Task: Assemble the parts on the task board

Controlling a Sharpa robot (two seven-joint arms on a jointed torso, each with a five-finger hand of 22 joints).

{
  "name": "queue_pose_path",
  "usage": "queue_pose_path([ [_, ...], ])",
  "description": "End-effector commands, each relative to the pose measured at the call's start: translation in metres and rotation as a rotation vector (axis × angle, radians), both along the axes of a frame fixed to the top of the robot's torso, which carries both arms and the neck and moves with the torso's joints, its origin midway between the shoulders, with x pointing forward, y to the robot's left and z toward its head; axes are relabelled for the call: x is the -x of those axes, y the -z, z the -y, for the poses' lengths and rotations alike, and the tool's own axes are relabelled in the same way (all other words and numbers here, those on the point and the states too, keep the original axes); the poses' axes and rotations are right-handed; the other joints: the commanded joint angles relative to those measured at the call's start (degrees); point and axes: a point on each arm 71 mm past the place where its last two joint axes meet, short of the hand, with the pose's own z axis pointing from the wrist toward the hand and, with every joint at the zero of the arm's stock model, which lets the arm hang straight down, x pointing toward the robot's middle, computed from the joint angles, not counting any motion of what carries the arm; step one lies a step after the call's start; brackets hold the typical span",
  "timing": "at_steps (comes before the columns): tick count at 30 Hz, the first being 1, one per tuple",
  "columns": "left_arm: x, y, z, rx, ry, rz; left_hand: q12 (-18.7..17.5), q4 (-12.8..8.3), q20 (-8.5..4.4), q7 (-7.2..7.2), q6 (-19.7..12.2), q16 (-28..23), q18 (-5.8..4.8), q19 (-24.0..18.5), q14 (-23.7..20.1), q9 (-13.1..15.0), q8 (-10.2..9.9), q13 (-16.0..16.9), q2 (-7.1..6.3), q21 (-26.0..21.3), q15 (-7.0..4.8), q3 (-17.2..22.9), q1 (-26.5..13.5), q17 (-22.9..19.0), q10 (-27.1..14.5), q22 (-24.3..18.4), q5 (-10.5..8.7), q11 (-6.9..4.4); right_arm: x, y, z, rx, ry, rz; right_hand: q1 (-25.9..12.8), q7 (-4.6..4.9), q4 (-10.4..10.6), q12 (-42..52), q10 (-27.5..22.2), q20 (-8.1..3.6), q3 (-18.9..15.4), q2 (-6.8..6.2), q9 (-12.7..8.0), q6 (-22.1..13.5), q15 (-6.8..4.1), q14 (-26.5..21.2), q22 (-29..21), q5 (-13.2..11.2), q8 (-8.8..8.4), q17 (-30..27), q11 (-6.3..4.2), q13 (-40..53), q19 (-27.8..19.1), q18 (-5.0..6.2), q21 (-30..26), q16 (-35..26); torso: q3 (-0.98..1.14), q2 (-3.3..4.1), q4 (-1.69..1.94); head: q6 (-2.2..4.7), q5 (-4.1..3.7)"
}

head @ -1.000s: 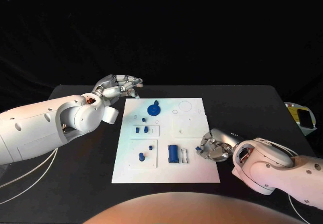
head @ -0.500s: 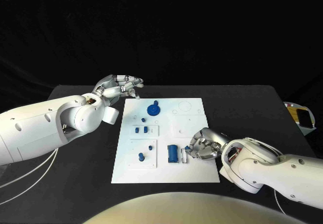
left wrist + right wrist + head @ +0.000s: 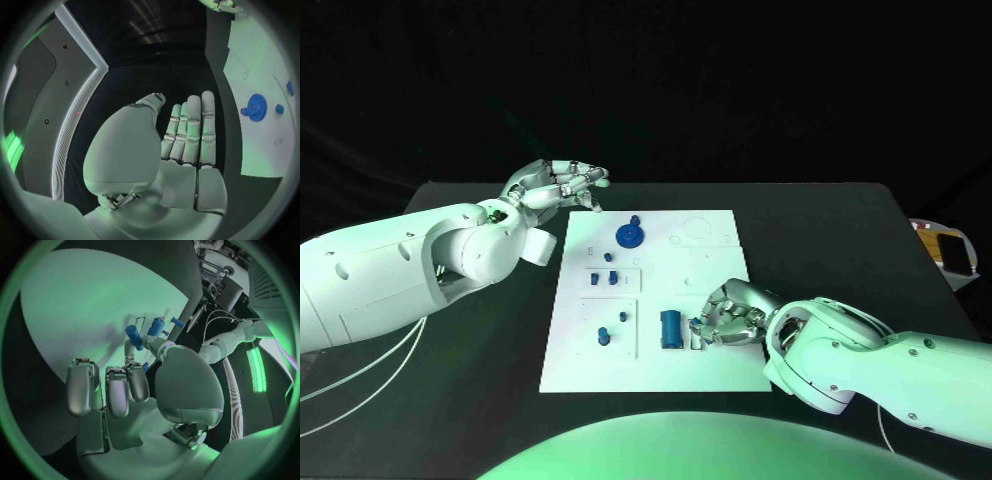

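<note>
- Task board: white plate, centre of the head view, long axis running from lower to upper frame.
- Right hand: over the board's lower right part, fingers curled toward a blue cylinder. The right wrist view shows a small blue part at the fingertips; whether it is pinched or only touched I cannot tell.
- Blue cylinder: lower centre of the board, just left of the right hand, long axis up-down in the frame, beside a white slot piece.
- Key relation: the cylinder and slot lie immediately left of the right hand's fingertips; the right hand is by far the nearer, the left hand well apart at upper left.
- Left hand: above the board's upper left corner, off the plate, holding nothing; the left wrist view shows fingers straight and side by side.
- Blue gear: upper centre of the board, nearer the left hand.
- Recessed panels, left column of the board: the middle one holds small blue pegs; the lower one holds further small blue pieces.
- Upper right panels of the board: outlines only, contents too faint to tell.
</note>
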Motion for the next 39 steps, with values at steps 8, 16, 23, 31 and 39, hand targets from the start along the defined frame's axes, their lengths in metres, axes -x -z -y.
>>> queue_pose_path([
  [8,0.0001,-0.0011,0.0025,0.012,0.013,0.006,-0.1,0.0,0.09,0.00,-0.1,0.2,0.70,0.1,-0.6,0.0,-0.1,-0.1,0.03,-0.3,0.03,0.5,0.5,-0.1,0.0,-0.1,0.23,0.29,0.0016,0.0039,-0.0038,0.010,-0.020,-0.033,-1.8,-0.80,0.4,0.0,0.9,-0.48,-0.5,0.19,0.1,1.4,-0.45,5.3,11.3,-1.9,0.14,11.2,-0.48,6.9,1.2,-0.74,-0.3,-0.2,0.02,-0.05,-0.10,0.00,0.09],
  [16,0.0001,-0.0010,0.0027,0.013,0.015,0.005,-0.1,0.0,0.09,-0.02,0.0,0.2,0.70,0.1,-0.6,0.0,0.0,-0.1,0.07,-0.3,0.03,0.5,0.5,-0.1,0.0,-0.1,0.22,0.29,0.0010,0.0058,-0.0039,0.027,-0.031,-0.041,-2.5,-0.92,1.0,0.1,1.0,-0.53,-0.9,0.43,0.2,1.8,-0.53,5.3,11.4,-2.3,0.28,11.2,-0.58,7.0,1.3,-0.75,-0.2,-0.2,0.04,0.00,-0.06,0.00,-0.07],
  [23,0.0003,-0.0008,0.0030,0.013,0.019,0.002,-0.1,0.0,0.09,-0.02,0.1,0.3,0.72,0.2,-0.5,0.0,0.0,-0.1,0.11,-0.3,0.02,0.5,0.6,0.0,0.0,-0.1,0.21,0.28,0.0019,0.0057,-0.0067,0.032,-0.049,-0.042,-3.4,-1.07,1.8,0.4,1.2,-0.61,-1.6,0.28,0.4,2.3,-0.62,5.3,11.3,-3.2,0.41,11.2,-0.70,7.3,1.2,-0.72,-0.4,-0.2,-0.01,0.02,0.02,0.00,-0.03],
  [31,0.0003,-0.0007,0.0028,0.012,0.018,0.000,-0.2,0.0,0.09,-0.02,0.1,0.3,0.72,0.2,-0.5,0.0,0.0,-0.1,0.11,-0.3,0.01,0.5,0.6,0.0,0.0,-0.1,0.21,0.28,0.0018,0.0056,-0.0074,0.033,-0.053,-0.038,-5.5,-1.01,4.1,0.4,1.2,-0.64,-3.6,-0.13,0.4,2.5,-0.60,5.3,11.3,-9.0,0.18,11.2,-0.65,7.3,1.2,-0.72,-0.5,-0.2,-0.04,-0.03,0.01,0.00,0.12],
  [39,0.0004,-0.0007,0.0028,0.012,0.018,0.000,-0.2,0.0,0.09,-0.02,0.1,0.3,0.72,0.2,-0.5,0.0,0.0,-0.1,0.11,-0.3,0.01,0.5,0.6,0.0,0.0,-0.1,0.21,0.28,0.0015,0.0060,-0.0072,0.037,-0.056,-0.038,-5.9,-0.97,5.0,0.4,1.2,-0.66,-5.5,-0.86,0.5,2.7,-0.61,5.3,11.3,-6.5,0.08,11.2,-0.63,7.3,1.2,-0.69,-0.6,-0.2,-0.04,-0.03,-0.04,0.00,0.24],
])
